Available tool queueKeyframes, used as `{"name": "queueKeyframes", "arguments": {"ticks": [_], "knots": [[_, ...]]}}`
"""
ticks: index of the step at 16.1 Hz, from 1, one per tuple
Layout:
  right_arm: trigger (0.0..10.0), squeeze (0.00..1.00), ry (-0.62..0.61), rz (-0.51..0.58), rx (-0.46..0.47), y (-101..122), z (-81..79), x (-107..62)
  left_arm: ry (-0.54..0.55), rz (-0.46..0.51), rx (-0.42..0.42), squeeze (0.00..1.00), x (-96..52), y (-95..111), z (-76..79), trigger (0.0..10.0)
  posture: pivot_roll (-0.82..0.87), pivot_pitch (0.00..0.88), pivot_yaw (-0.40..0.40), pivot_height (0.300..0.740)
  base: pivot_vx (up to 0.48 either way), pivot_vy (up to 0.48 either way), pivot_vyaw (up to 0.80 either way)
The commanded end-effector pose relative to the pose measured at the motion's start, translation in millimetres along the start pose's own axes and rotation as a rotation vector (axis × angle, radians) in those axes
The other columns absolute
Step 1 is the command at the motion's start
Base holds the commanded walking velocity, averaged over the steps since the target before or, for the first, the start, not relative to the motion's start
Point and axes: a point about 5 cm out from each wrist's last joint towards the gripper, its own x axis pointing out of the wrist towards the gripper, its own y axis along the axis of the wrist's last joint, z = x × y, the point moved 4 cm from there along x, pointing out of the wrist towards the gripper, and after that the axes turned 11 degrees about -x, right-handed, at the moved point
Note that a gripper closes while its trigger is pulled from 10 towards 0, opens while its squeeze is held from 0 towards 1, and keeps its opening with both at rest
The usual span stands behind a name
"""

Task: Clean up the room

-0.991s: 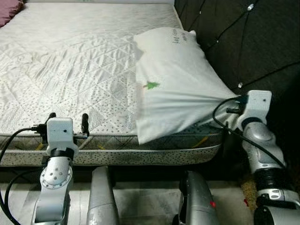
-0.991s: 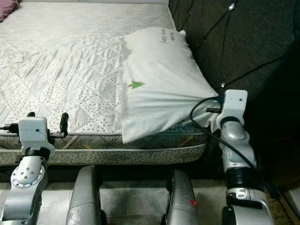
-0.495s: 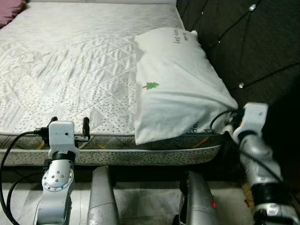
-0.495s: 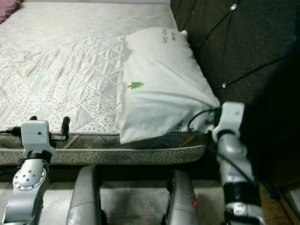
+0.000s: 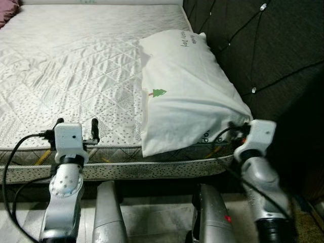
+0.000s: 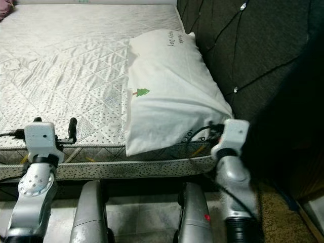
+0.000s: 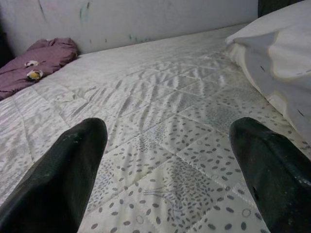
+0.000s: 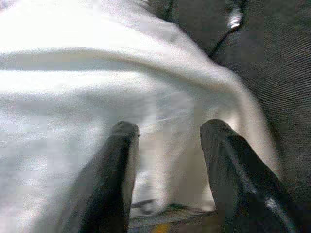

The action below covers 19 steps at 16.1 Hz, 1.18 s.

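A white pillow (image 5: pixel 187 91) with a small green tree print lies on the right side of the quilted mattress (image 5: pixel 76 66), against the dark tufted headboard (image 5: pixel 263 50). Its near end hangs a little over the mattress edge. My right gripper (image 8: pixel 169 127) is at the pillow's near right corner, open, with the white cloth just ahead of its fingers (image 8: pixel 121 160) and nothing pinched between them. My left gripper (image 7: pixel 167 131) hovers open over the near edge of the mattress, left of the pillow, and holds nothing.
A purple cloth (image 7: pixel 39 56) lies at the far left corner of the bed by the wall. The headboard stands close on my right arm's side. Pale tiled floor (image 5: pixel 152 212) shows below the bed edge, between my legs.
The pillow's near corner, drawn taut to my right gripper before, now sits slack. The right arm has dropped lower and nearer the bed edge. The view has shifted slightly.
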Motion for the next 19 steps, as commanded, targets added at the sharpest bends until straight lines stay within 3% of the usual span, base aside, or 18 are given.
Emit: {"name": "queueKeyframes", "arguments": {"ticks": [1, 3, 8, 9, 10, 19], "knots": [[10.0, 1.00, 0.046, 0.050, 0.022, 13.3, -9.0, -0.5, -0.002, 0.012, 0.003, 0.00, 2.3, 1.4, 2.0, 10.0, 0.01, 0.000, -0.009, 0.521, 0.000, 0.000, 0.00], [10.0, 1.00, 0.140, 0.122, 0.029, 30.0, -30.3, 0.8, 0.011, 0.041, -0.019, 0.00, 11.3, 6.4, 3.6, 10.0, 0.01, 0.000, -0.011, 0.540, 0.000, 0.000, 0.00], [10.0, 1.00, 0.125, 0.150, 0.048, 40.9, -26.4, 11.4, 0.004, 0.050, -0.040, 0.00, 19.1, 5.2, 9.2, 10.0, -0.01, 0.000, 0.006, 0.599, 0.000, 0.000, 0.00], [10.0, 0.87, 0.133, 0.152, 0.046, 41.3, -26.8, 12.0, -0.001, 0.051, -0.040, 0.00, 20.2, 4.6, 10.5, 10.0, -0.01, 0.000, 0.007, 0.608, 0.000, 0.000, 0.00], [10.0, 0.01, 0.123, 0.154, 0.034, 42.4, -25.3, 13.1, -0.003, 0.056, -0.040, 0.00, 22.7, 6.1, 10.9, 10.0, -0.02, 0.000, 0.007, 0.618, 0.000, 0.000, 0.00], [10.0, 0.00, 0.101, 0.139, 0.040, 38.3, -25.6, 15.1, 0.013, 0.054, -0.014, 0.00, 27.3, 5.5, -1.6, 10.0, 0.00, 0.000, 0.005, 0.711, 0.000, 0.000, 0.00]]}}
